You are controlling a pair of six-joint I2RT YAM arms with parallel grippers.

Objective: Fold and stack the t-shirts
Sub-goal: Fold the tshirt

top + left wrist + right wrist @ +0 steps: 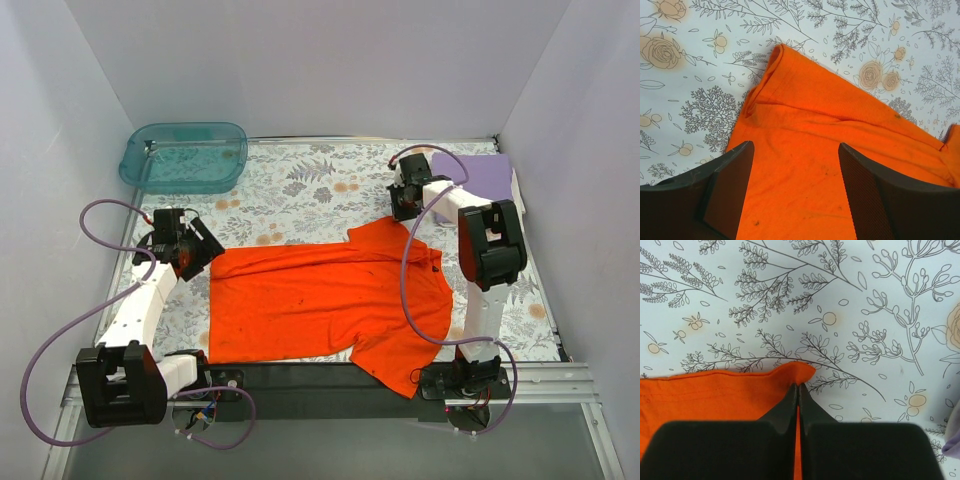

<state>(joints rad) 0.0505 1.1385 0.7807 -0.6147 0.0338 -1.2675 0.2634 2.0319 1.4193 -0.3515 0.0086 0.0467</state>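
Right wrist: orange t-shirt (715, 395) edge pinched in R end effector (798, 388).

The orange-red t-shirt (320, 300) had little dark specks on it, the lavender t-shirt (485, 175) was plain and pale. Teal tub (135, 160) was see-through. Tabletop (300, 190) was white with grey leaf sketches and peachy roses.

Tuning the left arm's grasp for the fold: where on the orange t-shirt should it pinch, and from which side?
Probably the rolled corner at the orange t-shirt's left end, from above. The cloth lies mostly flat; only that ridge stands up enough to pinch. The left gripper hangs open just short of it; the right gripper is shut on another corner.
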